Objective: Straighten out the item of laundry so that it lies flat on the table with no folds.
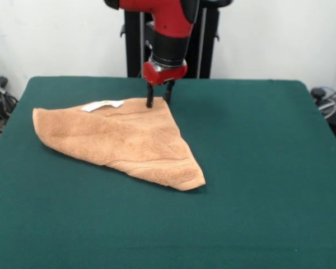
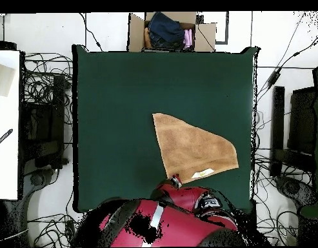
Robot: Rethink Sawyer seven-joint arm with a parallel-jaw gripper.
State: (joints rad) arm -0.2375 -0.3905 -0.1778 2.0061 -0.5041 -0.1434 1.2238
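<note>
My claw (image 1: 158, 101) is open, the towel (image 1: 123, 140) corner beneath it (still folded triangular); unfolding on the surface (image 1: 257, 168) remains.

You get even, soft, bright light over the whole table (image 1: 257, 168); its green cloth shows no glare or hot spots. The towel (image 1: 123, 140) throws only a thin, faint shadow along its near edge and under its nearest corner, so the light seems to fall mostly from above. The gripper (image 1: 158, 101) leaves almost no shadow on the towel. The wall (image 1: 269, 39) behind the table is very bright, close to washed out. In the front view the towel's weave reads a little soft. In the overhead view the towel (image 2: 193, 150) is flatly lit, and the floor around the table looks pale and bright.
</note>
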